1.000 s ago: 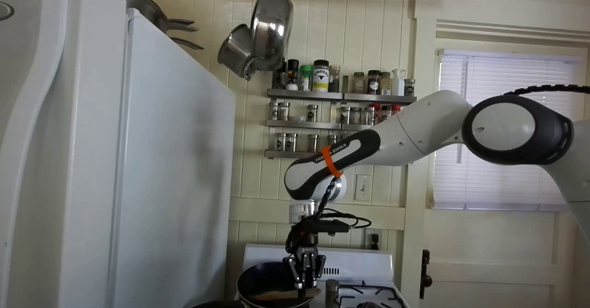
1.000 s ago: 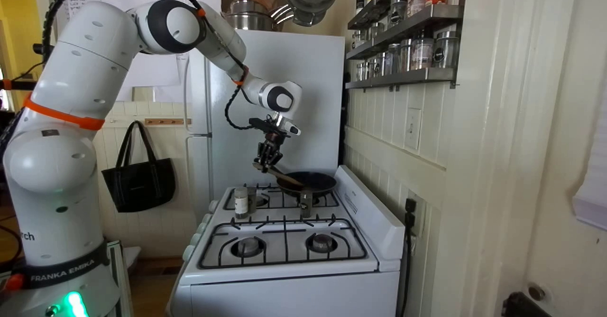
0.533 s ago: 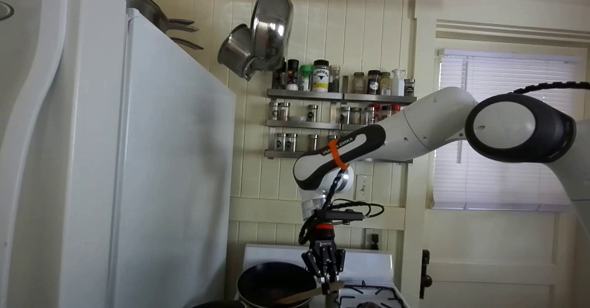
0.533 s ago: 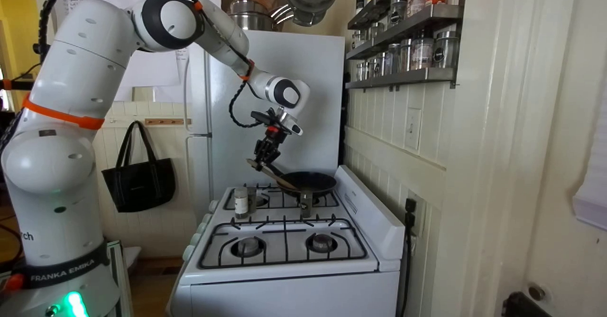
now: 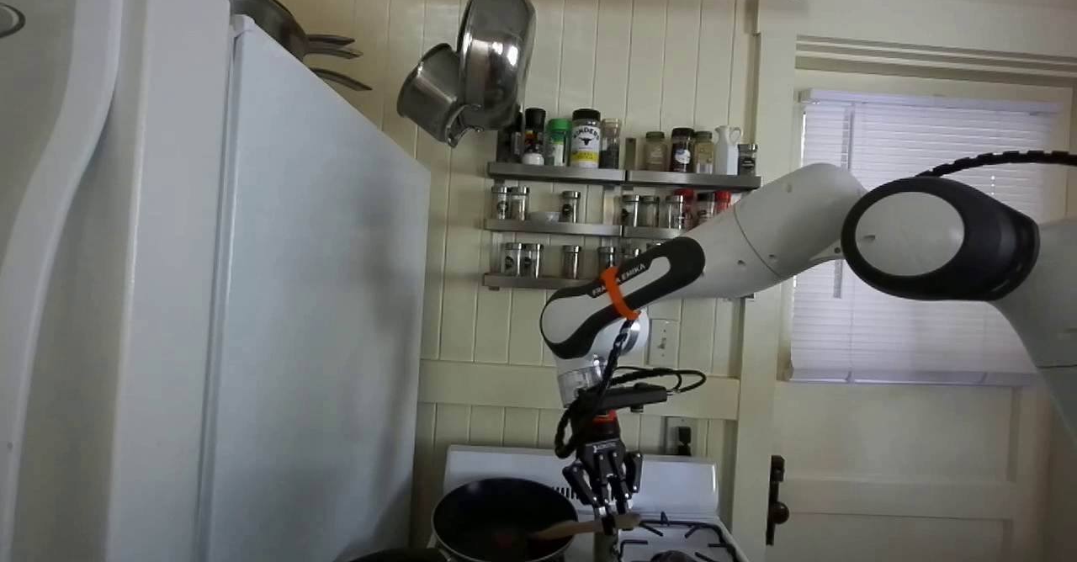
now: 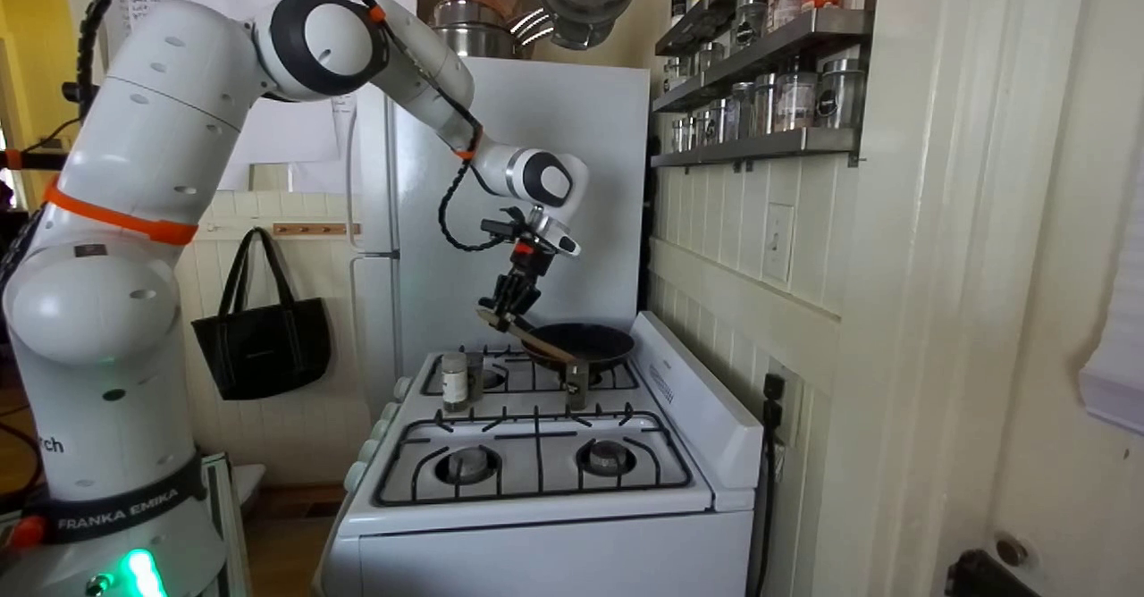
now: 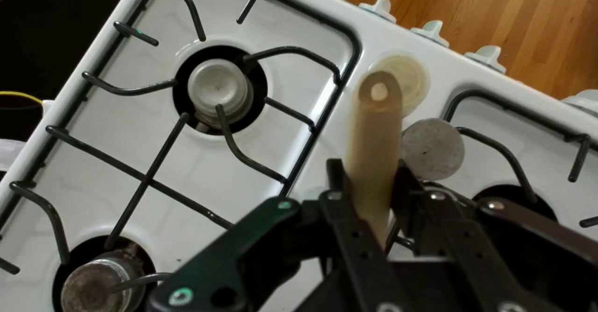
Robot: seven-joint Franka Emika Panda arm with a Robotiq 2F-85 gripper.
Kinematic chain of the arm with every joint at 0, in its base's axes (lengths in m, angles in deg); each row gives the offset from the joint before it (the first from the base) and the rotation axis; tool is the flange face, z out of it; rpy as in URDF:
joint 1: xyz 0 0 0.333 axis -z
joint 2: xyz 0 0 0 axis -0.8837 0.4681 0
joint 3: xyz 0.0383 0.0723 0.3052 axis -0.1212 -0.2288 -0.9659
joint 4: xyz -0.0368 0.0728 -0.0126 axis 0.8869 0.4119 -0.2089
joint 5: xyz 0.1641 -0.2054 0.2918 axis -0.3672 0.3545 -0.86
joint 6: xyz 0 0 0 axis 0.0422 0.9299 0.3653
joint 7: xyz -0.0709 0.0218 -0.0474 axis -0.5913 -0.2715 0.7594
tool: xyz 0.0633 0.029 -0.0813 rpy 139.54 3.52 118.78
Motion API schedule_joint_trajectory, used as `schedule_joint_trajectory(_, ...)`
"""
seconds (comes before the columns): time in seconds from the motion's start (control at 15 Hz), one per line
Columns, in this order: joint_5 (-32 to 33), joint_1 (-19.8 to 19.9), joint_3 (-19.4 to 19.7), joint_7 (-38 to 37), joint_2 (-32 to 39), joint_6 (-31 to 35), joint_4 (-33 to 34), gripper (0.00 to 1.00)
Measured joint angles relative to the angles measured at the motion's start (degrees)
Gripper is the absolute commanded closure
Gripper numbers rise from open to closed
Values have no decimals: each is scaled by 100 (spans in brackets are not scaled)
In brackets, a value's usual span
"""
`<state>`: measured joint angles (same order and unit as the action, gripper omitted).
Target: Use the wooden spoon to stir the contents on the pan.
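- Black two-fingered robot gripper (image 7: 369, 174): clamped on the light-tan wooden spoon (image 7: 375, 130), one finger on either side of its straight handle.
- Spoon: tilted, holed end up, lower end over the wide, low-sided round black pan (image 6: 590, 340); contact with the pan not determinable.
- Handling, as judged: light, stiff, hardly fragile; liable to swivel under stirring drag, since the hold lies toward the holed end. Mid-handle would be steadier.
- Pan: interior too dark to tell what it holds.
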<state>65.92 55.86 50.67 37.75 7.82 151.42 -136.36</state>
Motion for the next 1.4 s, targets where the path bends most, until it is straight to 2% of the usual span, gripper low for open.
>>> schedule_joint_trajectory(0.6, 3, -205, -158, 65, 364, 1457, 4, 93)
schedule_joint_trajectory(0.87, -351, -174, -258, 360, 377, 1524, -5, 93)
schedule_joint_trajectory(1.4, -401, -207, -254, 218, 371, 1756, -249, 93)
